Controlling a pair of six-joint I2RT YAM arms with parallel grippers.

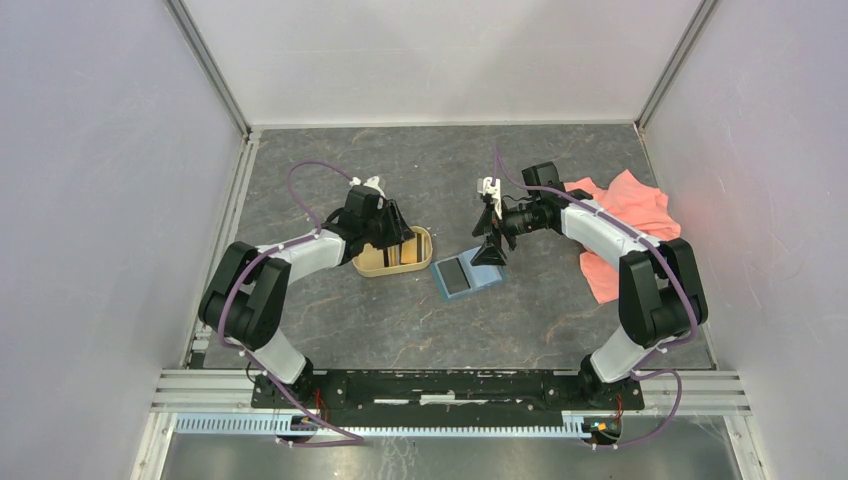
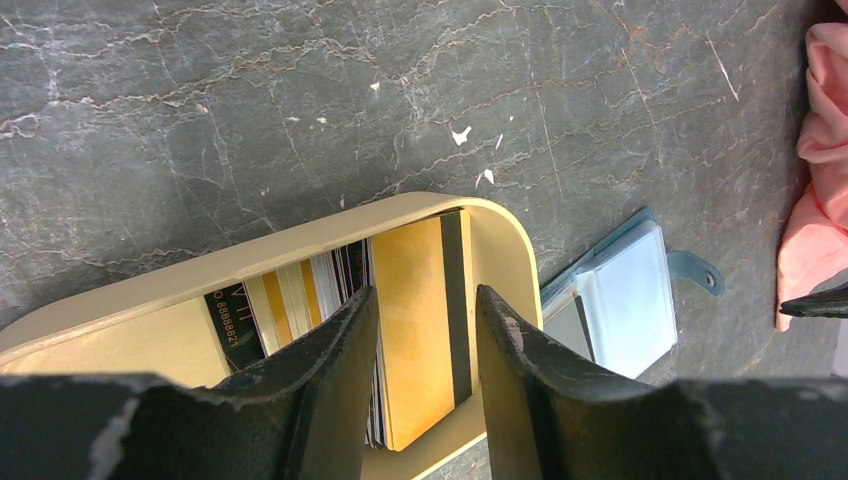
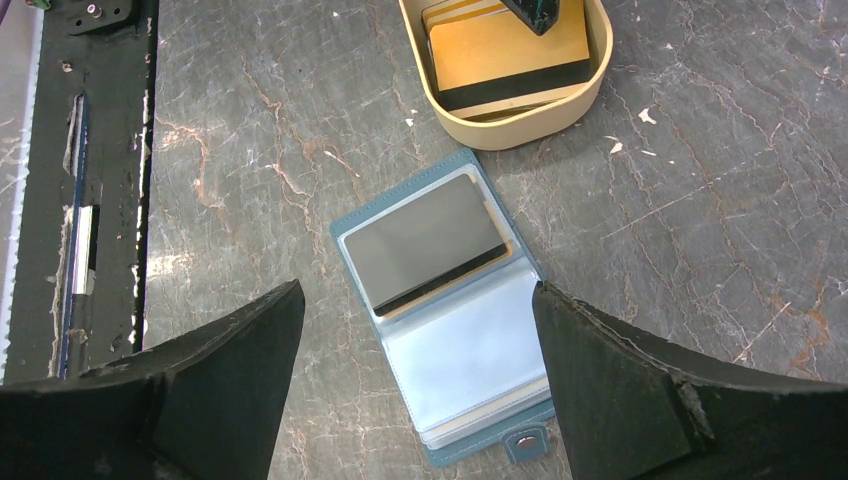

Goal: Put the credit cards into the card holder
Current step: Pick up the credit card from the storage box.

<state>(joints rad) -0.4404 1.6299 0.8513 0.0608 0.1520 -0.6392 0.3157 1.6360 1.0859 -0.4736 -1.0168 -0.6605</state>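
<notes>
While the left gripper (image 2: pixel 425 295) hangs over the tan tray (image 2: pixel 300 238), fingers slightly apart above the credit cards (image 2: pixel 415 320), the right gripper (image 3: pixel 418 288) spreads wide above the card holder (image 3: pixel 470 365). It lies open on the dark marbled table (image 1: pixel 400 320) beside the tray, a dark card (image 3: pixel 425 240) in one pocket. Pale walls (image 1: pixel 440 60) enclose the table, with a pink cloth (image 1: pixel 625 215) at right.

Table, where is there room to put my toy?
The dark stone table is bare along the far wall, and in the near strip between the teal card wallet and the arm bases. The middle is crowded: the tan oval tray of gold cards, the wallet, left gripper and right gripper. A pink cloth covers the far right corner.
</notes>
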